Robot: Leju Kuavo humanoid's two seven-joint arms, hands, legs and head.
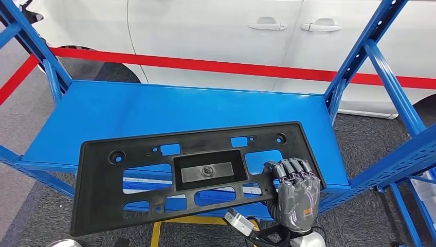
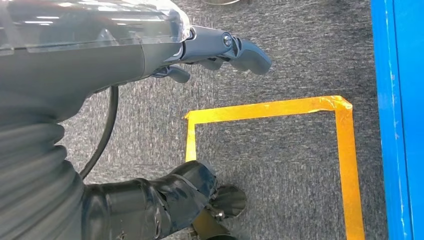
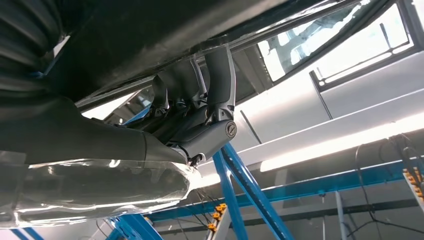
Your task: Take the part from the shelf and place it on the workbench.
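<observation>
The part (image 1: 205,145) is a long black plastic plate with several cut-outs and a recessed centre. It lies slanted over the front of the blue shelf (image 1: 154,110), its near edge hanging out past the shelf's front rim. My right hand (image 1: 295,195) grips its near right edge, fingers on top. From the right wrist view the right hand (image 3: 200,110) presses up against the part's dark underside (image 3: 150,30). My left hand (image 2: 220,47) hangs low over the grey carpet, holding nothing, fingers loosely apart.
Blue slanted uprights (image 1: 391,77) frame the shelf on both sides. A white car (image 1: 216,31) and a red stripe (image 1: 205,66) stand behind it. Yellow floor tape (image 2: 345,150) marks a square on the carpet beside the shelf's blue edge (image 2: 400,100).
</observation>
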